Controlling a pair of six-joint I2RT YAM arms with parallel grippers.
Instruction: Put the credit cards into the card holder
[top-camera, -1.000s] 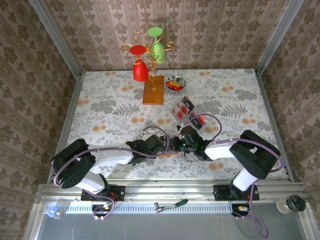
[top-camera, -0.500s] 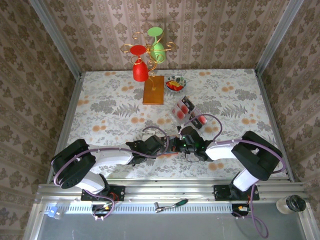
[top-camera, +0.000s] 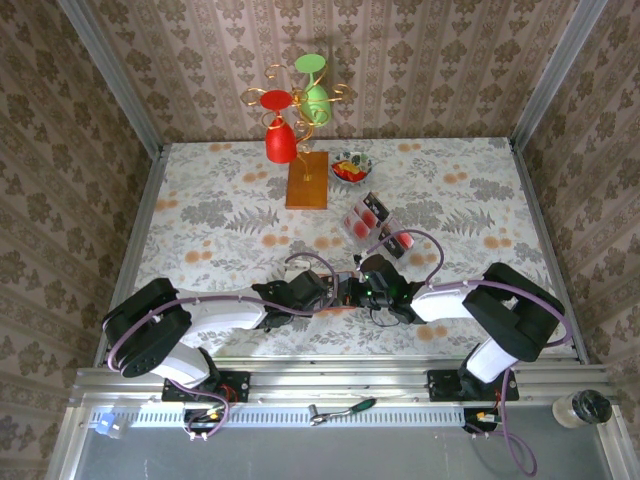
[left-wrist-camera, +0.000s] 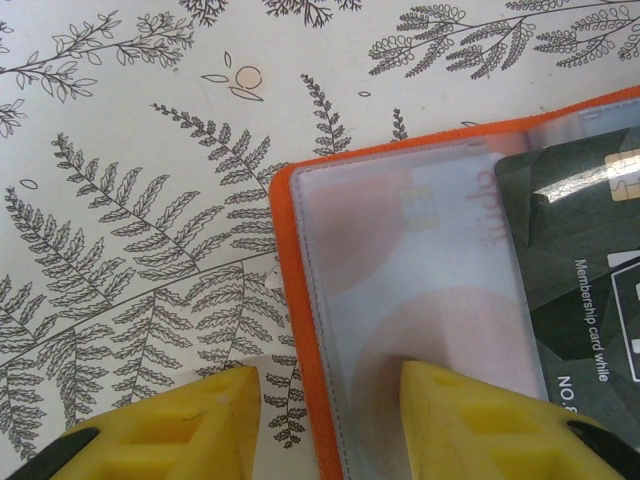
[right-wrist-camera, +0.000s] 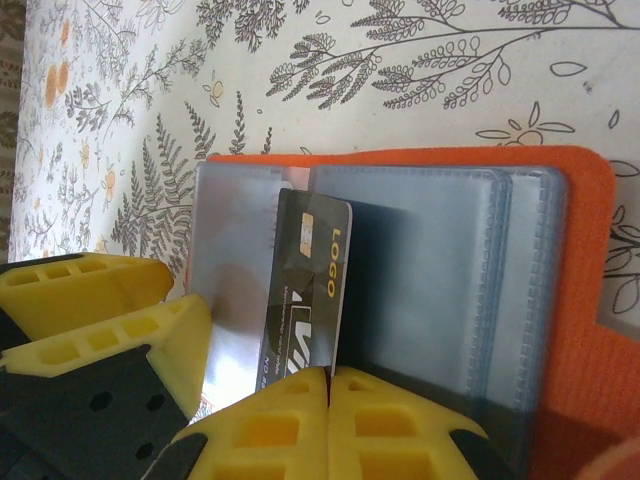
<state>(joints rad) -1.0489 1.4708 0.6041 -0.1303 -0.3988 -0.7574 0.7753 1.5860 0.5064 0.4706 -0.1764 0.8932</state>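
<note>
Almost nothing has moved over the last second: both arms sit where they were, with the right wrist maybe a hair nearer. We have the card holder (right-wrist-camera: 575, 300) lying open and flat on the table (top-camera: 220, 200), centre and close to the near edge, between the two tools. Right gripper (right-wrist-camera: 330, 378) is closed tight on one short end of a black card (right-wrist-camera: 305, 290). The card's free end lies over the clear sleeves, seemingly at a slot mouth; we can't tell how far in. Left gripper (left-wrist-camera: 320, 400) is partly spread, straddling the holder's orange edge: one finger (left-wrist-camera: 460, 420) is down on the sleeve and the other on the cloth, so we read it as pinning, not clamping. A pale card (left-wrist-camera: 420, 300) with red blotches already sits inside that sleeve. More cards wait in the clear tray (top-camera: 352, 228), farther away and a bit right. Handling: the card looks thin, stiff, light and slick, so we'd pinch the trailing short edge and push along its length; side load could slip it out. Sleeve film looks soft and may buckle at the mouth, and the holder is likely light enough to slide unless pinned.
</note>
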